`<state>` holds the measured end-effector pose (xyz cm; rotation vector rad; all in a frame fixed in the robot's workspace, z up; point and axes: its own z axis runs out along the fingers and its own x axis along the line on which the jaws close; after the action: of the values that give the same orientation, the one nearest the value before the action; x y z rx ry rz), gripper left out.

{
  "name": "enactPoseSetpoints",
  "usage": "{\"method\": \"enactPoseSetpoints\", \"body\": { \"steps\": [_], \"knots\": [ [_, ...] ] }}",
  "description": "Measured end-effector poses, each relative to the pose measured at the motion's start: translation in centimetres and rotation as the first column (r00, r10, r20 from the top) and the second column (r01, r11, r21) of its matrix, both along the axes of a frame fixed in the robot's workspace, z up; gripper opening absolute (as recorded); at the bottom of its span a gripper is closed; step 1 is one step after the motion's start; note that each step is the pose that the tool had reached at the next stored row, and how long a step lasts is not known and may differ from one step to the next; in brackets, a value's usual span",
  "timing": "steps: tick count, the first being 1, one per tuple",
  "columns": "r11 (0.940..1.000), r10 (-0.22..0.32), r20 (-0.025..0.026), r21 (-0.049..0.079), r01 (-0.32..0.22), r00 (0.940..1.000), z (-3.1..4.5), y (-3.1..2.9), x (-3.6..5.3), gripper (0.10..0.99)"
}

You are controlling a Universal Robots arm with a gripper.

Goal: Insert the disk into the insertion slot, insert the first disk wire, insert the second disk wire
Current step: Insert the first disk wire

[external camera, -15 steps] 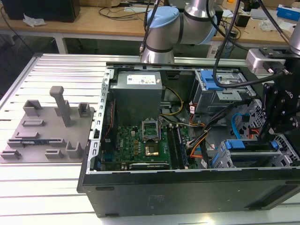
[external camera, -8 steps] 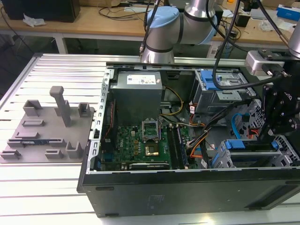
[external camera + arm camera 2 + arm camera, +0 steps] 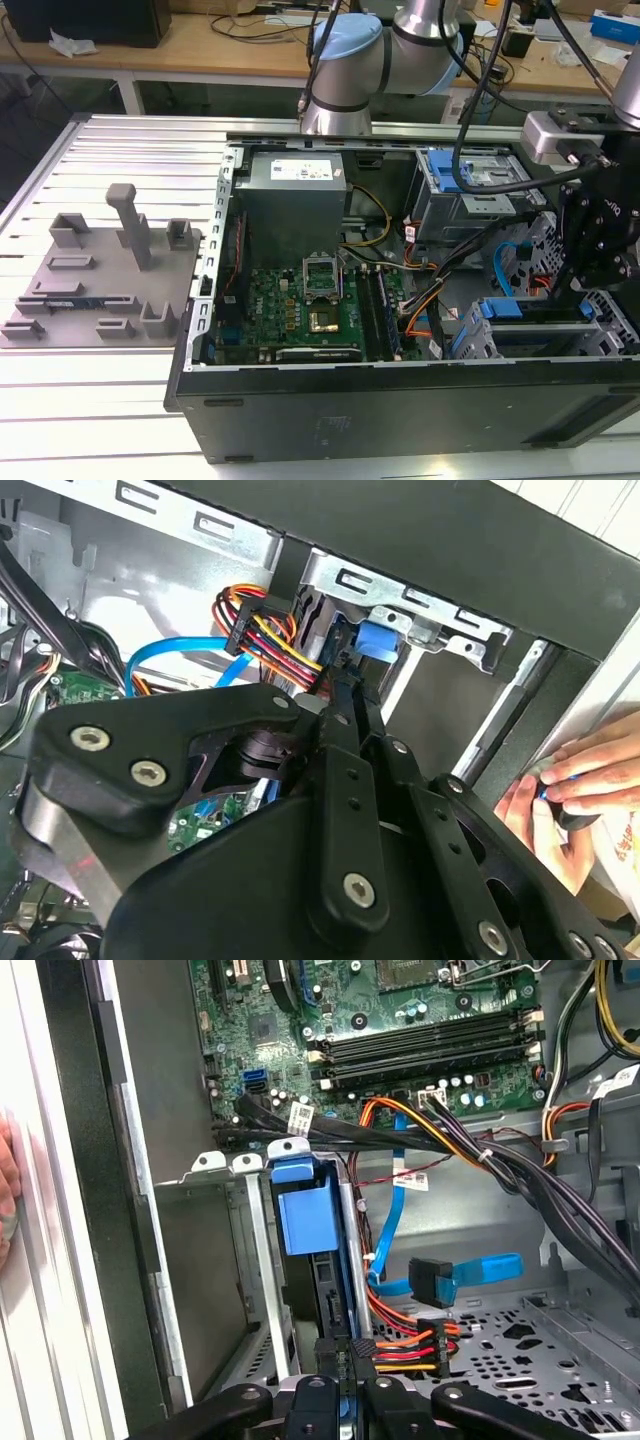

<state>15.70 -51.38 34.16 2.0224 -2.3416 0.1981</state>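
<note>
The disk sits on edge inside the insertion slot (image 3: pixel 478 345), its blue carrier (image 3: pixel 530 309) showing along the top. In the first wrist view the carrier's blue handle (image 3: pixel 305 1215) stands between the slot's grey walls (image 3: pixel 262 1260). My gripper (image 3: pixel 347 1352) is at the disk's rear end, shut on the black plug of a disk wire with red, orange and yellow leads (image 3: pixel 405 1345). A second disk wire, flat and blue with a black plug (image 3: pixel 440 1280), lies loose beside the slot. In the second wrist view the gripper (image 3: pixel 345 685) points at the blue handle (image 3: pixel 375 640).
The open computer case holds a green motherboard (image 3: pixel 300 300), a grey power supply (image 3: pixel 295 185) and a taller cage with a blue latch (image 3: pixel 470 180). Black cable bundles (image 3: pixel 520 1175) cross near the slot. A person's hand (image 3: pixel 585 770) is at the case's outer wall. A grey fixture plate (image 3: pixel 95 280) lies outside.
</note>
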Motion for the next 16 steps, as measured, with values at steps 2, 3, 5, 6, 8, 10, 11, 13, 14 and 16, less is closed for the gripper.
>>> {"method": "enactPoseSetpoints", "body": {
  "steps": [2, 3, 5, 6, 8, 10, 11, 13, 14, 16],
  "knots": [
    [1.0000, 0.000, -0.0003, -0.001, 0.000, 1.0000, 0.47, 0.02, 0.00, 0.165],
    [1.0000, 0.000, -0.0002, -0.004, 0.000, 1.0000, 0.90, 0.05, 0.00, 0.165],
    [0.9999, 0.000, -0.0003, -0.010, 0.000, 1.0000, 1.83, 0.40, 0.00, 0.165],
    [0.9999, 0.000, -0.0002, -0.015, 0.000, 1.0000, 2.06, 0.75, 0.00, 0.165],
    [0.9999, 0.001, -0.0003, -0.015, -0.001, 1.0000, 2.05, 0.79, 0.00, 0.165],
    [0.9999, 0.001, -0.0002, -0.016, -0.001, 1.0000, 2.05, 0.80, 0.00, 0.165],
    [0.9999, 0.001, -0.0002, -0.016, -0.001, 1.0000, 1.98, 0.86, 0.00, 0.165],
    [0.9999, 0.002, -0.0002, -0.015, -0.002, 1.0000, 1.76, 1.17, 0.00, 0.165],
    [0.9999, 0.003, -0.0002, -0.016, -0.003, 1.0000, 1.70, 1.30, 0.00, 0.165],
    [0.9999, 0.005, -0.0002, -0.015, -0.005, 1.0000, 1.60, 1.76, 0.00, 0.165]
  ]
}}
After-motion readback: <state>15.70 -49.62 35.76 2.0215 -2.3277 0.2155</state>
